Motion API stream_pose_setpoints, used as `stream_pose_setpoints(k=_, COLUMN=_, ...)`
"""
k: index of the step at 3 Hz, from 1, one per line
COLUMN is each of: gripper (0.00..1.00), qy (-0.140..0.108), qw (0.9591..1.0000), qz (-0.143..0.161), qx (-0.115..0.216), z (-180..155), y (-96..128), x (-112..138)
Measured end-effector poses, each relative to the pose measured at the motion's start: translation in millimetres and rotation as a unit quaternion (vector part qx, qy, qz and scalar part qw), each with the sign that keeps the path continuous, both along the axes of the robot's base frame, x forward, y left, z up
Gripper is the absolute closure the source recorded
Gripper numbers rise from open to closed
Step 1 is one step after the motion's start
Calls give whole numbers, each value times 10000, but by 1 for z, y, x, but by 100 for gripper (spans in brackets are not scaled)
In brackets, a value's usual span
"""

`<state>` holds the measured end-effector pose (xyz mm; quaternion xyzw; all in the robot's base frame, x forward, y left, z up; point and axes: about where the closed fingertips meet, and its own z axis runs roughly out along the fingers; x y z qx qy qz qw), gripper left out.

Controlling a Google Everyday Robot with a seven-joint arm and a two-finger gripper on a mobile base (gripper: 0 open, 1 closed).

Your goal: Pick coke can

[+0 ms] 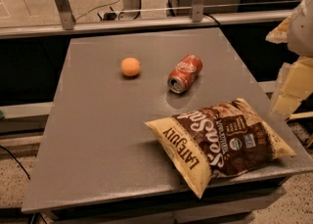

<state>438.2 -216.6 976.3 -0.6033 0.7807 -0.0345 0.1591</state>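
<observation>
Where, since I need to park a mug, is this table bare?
Bare: the left side of the table, from the orange fruit down to the near edge, and the far strip behind the coke can. Crowded: near right, where the chip bag lies just before the can. The gripper is beyond the right edge.

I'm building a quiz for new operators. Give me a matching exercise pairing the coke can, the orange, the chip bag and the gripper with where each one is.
Things:
1. coke can
2. orange
3. chip bag
4. gripper

Places:
A. front right of the table, nearest the camera
B. beyond the table's right edge, away from all three items
C. lying on its side near mid-table
D. left of the can, apart from it

Pairs: 1-C, 2-D, 3-A, 4-B
</observation>
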Motion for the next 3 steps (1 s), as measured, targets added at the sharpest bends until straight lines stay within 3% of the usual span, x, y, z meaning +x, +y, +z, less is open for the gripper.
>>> stream_pose_setpoints(k=1, gripper=0, qy=-73, qw=10000, qz=10, qx=-44, z=1, y=0, x=3)
stream_pose_setpoints(k=2, gripper=0, qy=-246, qw=9990, qz=294, qx=-224, z=-2, y=-5, x=33)
stream_pose_setpoints(k=3, gripper=0, qy=-558, qw=9880, qz=1271, qx=-678, z=-2, y=4, x=115)
